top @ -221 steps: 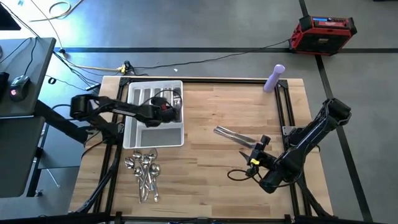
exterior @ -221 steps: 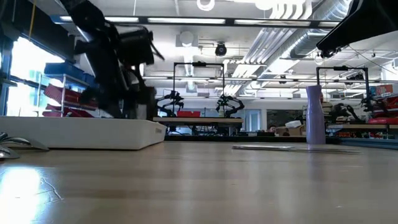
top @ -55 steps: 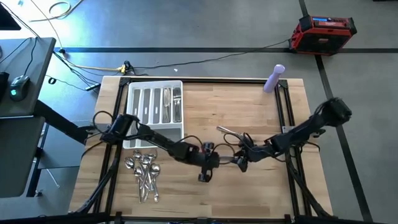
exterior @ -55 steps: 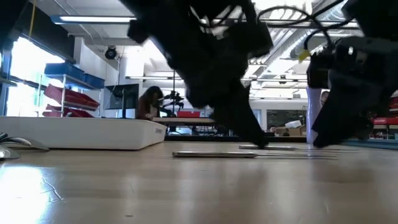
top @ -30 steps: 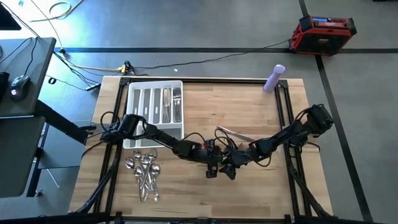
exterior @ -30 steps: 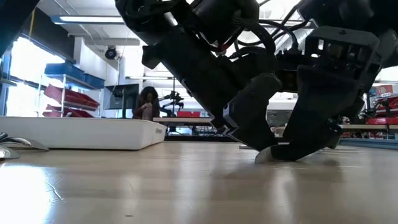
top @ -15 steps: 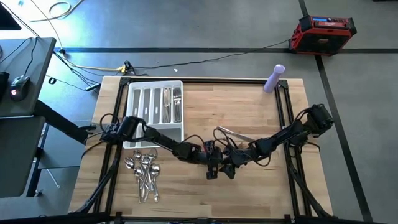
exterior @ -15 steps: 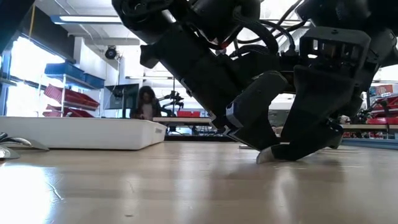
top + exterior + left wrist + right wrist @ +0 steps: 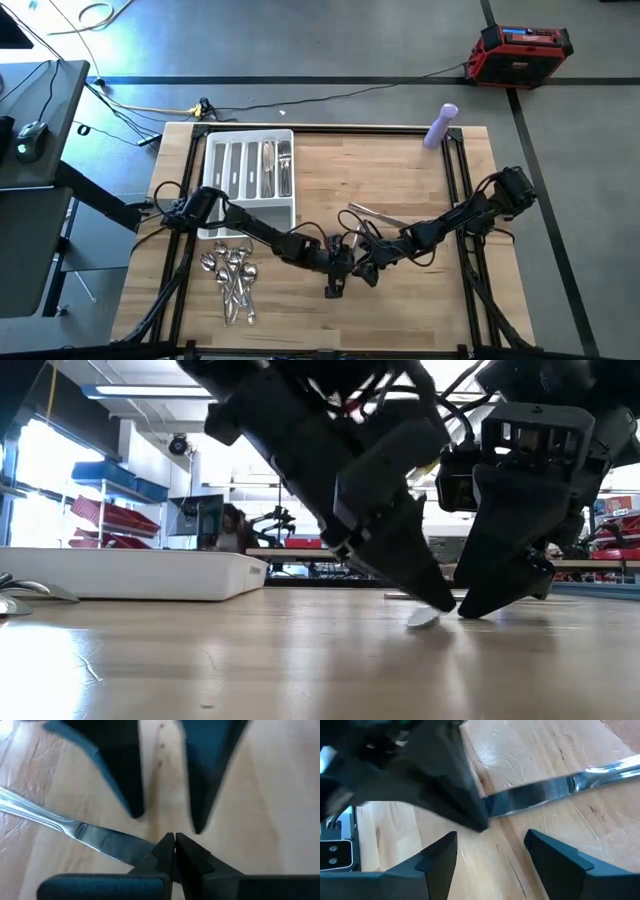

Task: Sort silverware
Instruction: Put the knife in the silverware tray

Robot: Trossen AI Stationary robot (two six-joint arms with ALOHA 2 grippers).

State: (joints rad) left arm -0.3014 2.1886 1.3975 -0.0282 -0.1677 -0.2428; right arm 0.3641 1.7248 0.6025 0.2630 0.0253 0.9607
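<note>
Left gripper (image 9: 174,851) shut, empty, just over knife (image 9: 95,836) blade at mid-counter (image 9: 400,310); right gripper (image 9: 491,851) spread wide just beside, empty. Grip knife, lift level, carry to tray (image 9: 222,226) knife slot, avoid arm clash.

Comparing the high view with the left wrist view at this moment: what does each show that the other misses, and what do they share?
Only the high view shows the white tray with pieces already in its compartments, the spoon pile on the table below it, and the purple bottle.

Only the left wrist view shows the left gripper shut and empty over the knife blade.

Both show the two grippers meeting mid-table, with the right gripper open just beyond the left one.
</note>
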